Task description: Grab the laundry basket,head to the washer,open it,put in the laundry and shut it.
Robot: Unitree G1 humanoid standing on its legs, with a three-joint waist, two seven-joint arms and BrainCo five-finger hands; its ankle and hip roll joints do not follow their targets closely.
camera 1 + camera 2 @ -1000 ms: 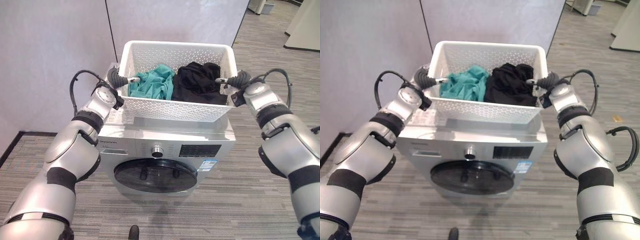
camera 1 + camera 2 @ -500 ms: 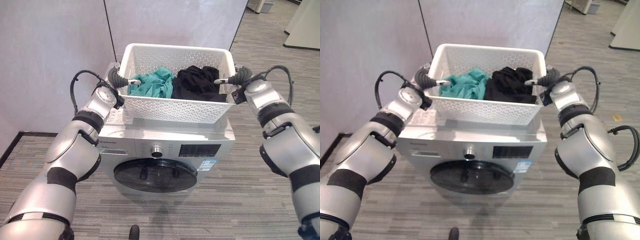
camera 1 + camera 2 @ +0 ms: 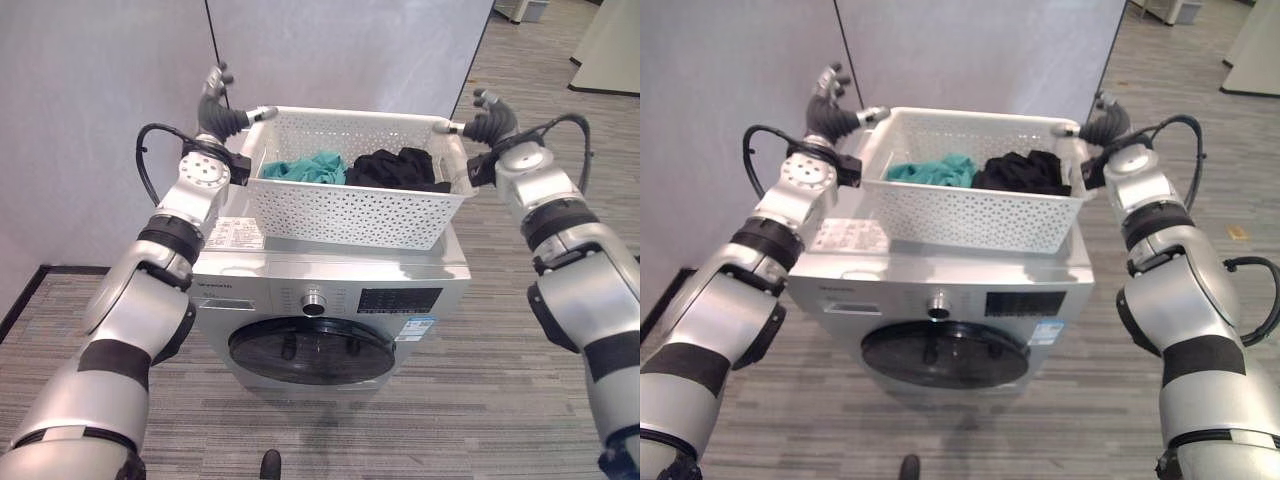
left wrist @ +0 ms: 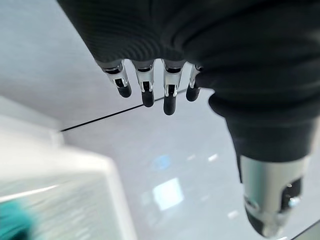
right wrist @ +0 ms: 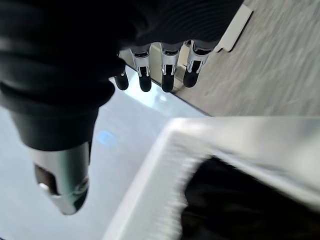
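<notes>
One basket point(image 3: 352, 205), white and perforated, sits on top of one washer point(image 3: 330, 300). Two garments lie inside it: a teal cloth point(image 3: 305, 167) toward the basket's left end and a black cloth point(image 3: 400, 169) toward its right end, the two touching in the middle.

The left hand point(image 3: 218, 105) is just beside the basket's left end, fingers straight and spread wide, holding nothing; its thumb seems to rest at the rim corner, though contact is hard to judge. The right hand point(image 3: 488, 115) is just beside the basket's right end, fingers likewise extended and loose, gripping nothing, thumb pointing at the rim.

The washer is a silver front-loader with one round dark door point(image 3: 310, 349), closed, below the basket. One knob point(image 3: 315, 303) and one dark display panel point(image 3: 399, 300) sit between door and basket. A printed sheet point(image 3: 236, 234) lies on the washer top by the basket's left end, and a small sticker is beside the panel; their text is too small to read.

Behind the washer stands a pale grey wall point(image 3: 100, 110) of panels. The floor point(image 3: 480, 390) is grey striped carpet.
</notes>
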